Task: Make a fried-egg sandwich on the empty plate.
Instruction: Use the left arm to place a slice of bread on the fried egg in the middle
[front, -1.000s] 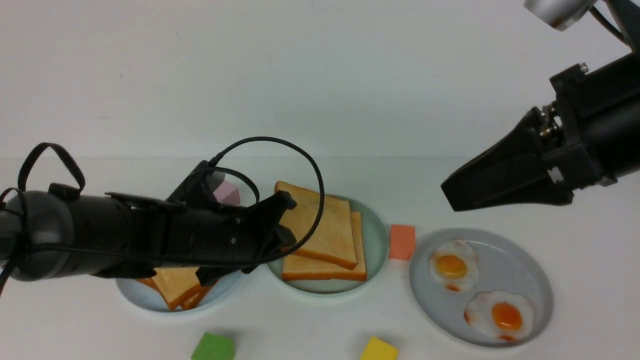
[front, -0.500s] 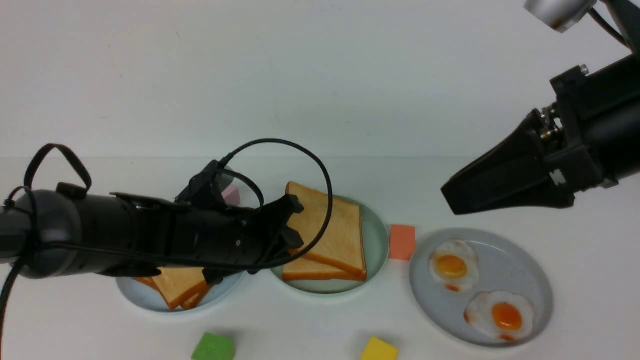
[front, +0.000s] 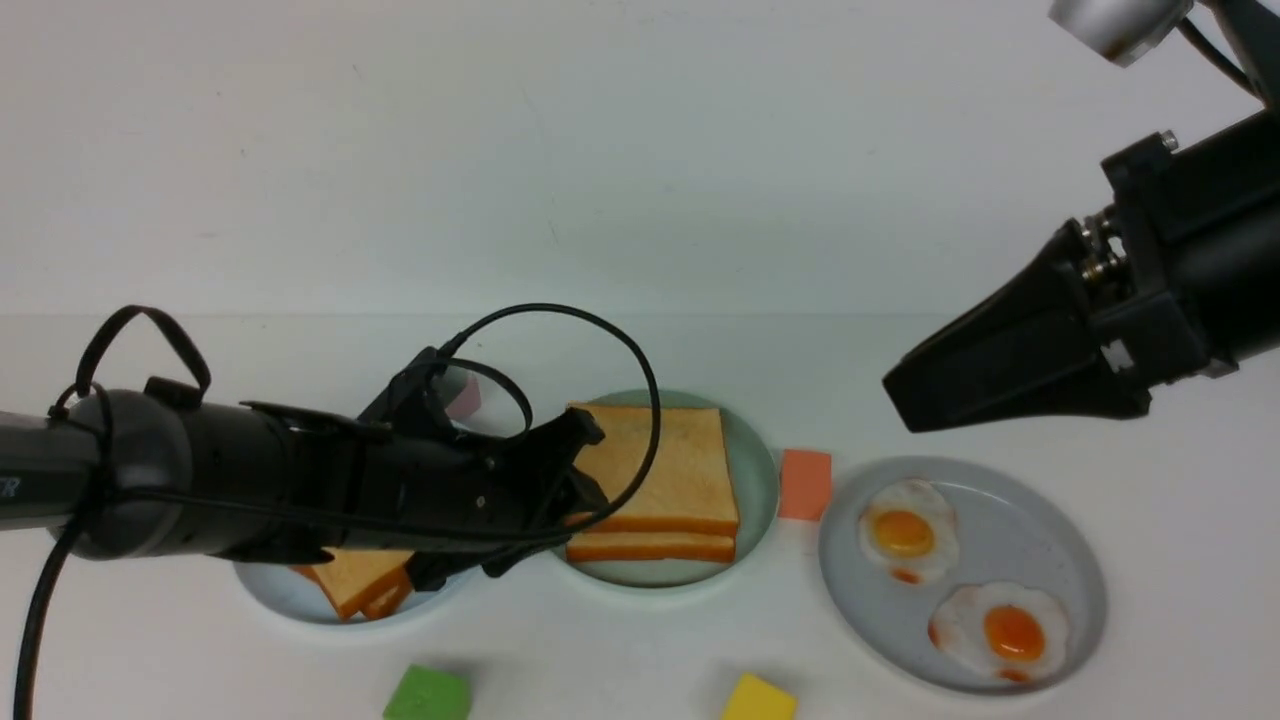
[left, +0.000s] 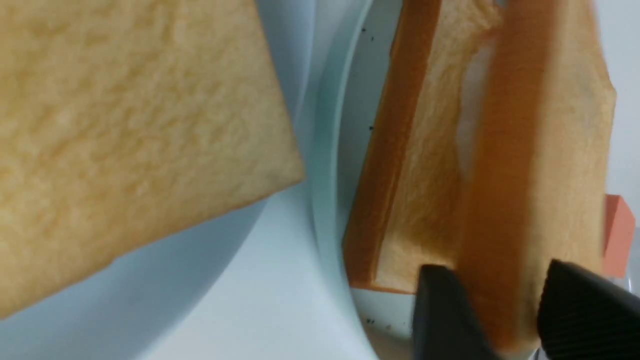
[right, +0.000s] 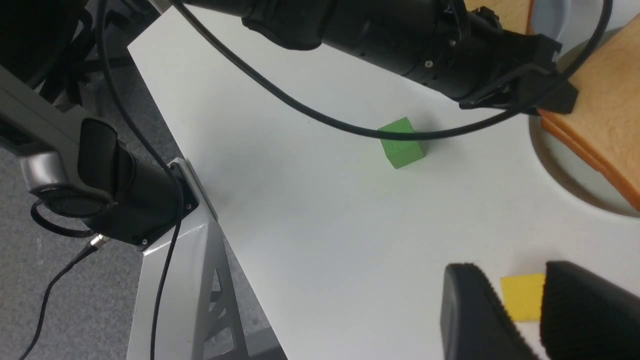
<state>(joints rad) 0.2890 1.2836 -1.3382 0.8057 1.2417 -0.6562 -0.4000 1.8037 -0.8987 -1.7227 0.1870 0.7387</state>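
Left gripper bars the sandwich at nine o'clock; orange block crowds three; open surface at twelve.

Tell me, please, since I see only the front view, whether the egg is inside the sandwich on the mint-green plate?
Observer: The left wrist view shows a white sliver, likely the egg, between the bottom slice and the top slice.
Operator: Thank you; and the left side?
Observer: The left fingers straddle the top slice's crust; whether they press it I cannot tell.
Operator: And the right side?
Observer: The right fingers stand apart, holding nothing; the yellow block shows through their gap.
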